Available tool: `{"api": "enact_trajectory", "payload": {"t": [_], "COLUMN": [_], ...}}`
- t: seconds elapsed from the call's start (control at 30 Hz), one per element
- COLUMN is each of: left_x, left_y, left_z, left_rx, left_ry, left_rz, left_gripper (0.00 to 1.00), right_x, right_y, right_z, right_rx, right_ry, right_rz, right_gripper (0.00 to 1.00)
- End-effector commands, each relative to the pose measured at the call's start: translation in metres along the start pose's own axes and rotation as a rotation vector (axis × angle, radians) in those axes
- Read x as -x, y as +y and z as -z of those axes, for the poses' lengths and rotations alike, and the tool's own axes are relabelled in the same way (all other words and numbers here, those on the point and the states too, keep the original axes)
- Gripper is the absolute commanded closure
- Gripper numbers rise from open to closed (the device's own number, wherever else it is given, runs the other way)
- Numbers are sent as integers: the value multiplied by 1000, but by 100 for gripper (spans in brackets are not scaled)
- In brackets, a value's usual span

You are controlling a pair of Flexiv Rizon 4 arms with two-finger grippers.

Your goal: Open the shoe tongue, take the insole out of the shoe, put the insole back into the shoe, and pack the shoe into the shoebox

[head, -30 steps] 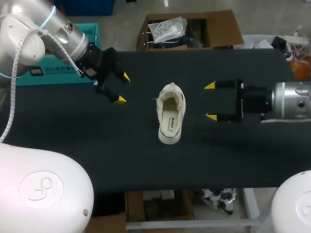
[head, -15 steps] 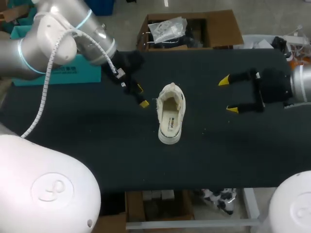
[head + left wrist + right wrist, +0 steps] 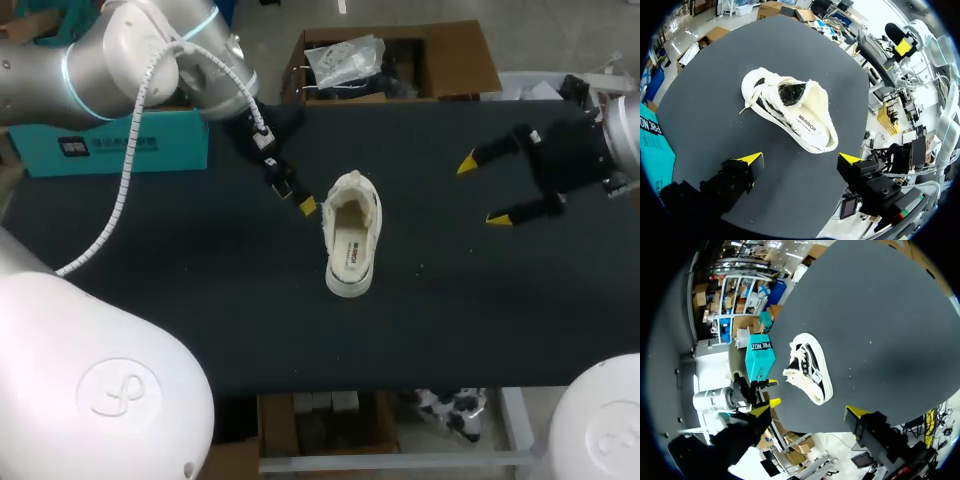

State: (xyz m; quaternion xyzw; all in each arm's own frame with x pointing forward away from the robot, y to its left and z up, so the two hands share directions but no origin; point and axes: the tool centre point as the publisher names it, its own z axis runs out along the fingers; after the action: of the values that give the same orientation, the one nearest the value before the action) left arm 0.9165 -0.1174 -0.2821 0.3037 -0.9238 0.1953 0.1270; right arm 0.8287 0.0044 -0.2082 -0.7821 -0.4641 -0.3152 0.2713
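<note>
A white canvas shoe (image 3: 352, 235) lies mid-table, laced toe end pointing away and heel toward the front edge. Its printed insole (image 3: 349, 252) shows inside the opening. My left gripper (image 3: 296, 195) hangs open just left of the toe end, not touching it. In the left wrist view the shoe (image 3: 790, 112) lies ahead of that gripper (image 3: 800, 159), whose fingers hold nothing. My right gripper (image 3: 482, 190) stands open well to the shoe's right. The right wrist view puts the shoe (image 3: 807, 370) far ahead of this gripper (image 3: 809, 411). A teal shoebox (image 3: 130, 140) sits at the far left.
The dark table (image 3: 200, 320) has bare surface in front of the shoe and on both sides of it. The teal shoebox (image 3: 760, 357) lies beyond the shoe as seen from the right wrist, close behind my left arm (image 3: 160, 55).
My left gripper has swung right and nearer to the shoe's toe end. My right gripper has drawn back to the right and tilted. The shoe has stayed put.
</note>
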Motion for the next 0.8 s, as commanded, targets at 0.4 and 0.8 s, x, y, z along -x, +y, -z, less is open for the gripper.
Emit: {"api": "enact_trajectory", "payload": {"t": [0.4, 0.8], "left_x": [-4, 2], "left_y": [-30, -29], "left_z": [-51, -69], "left_rx": [157, 153], "left_ry": [-180, -258], "left_rz": [625, 754], "left_gripper": [0, 11], "right_x": [16, 31], "right_y": [13, 13], "right_z": [14, 32], "right_rx": [-73, -93], "right_ry": [-190, -259], "right_rz": [461, 623], "right_gripper": [0, 0]}}
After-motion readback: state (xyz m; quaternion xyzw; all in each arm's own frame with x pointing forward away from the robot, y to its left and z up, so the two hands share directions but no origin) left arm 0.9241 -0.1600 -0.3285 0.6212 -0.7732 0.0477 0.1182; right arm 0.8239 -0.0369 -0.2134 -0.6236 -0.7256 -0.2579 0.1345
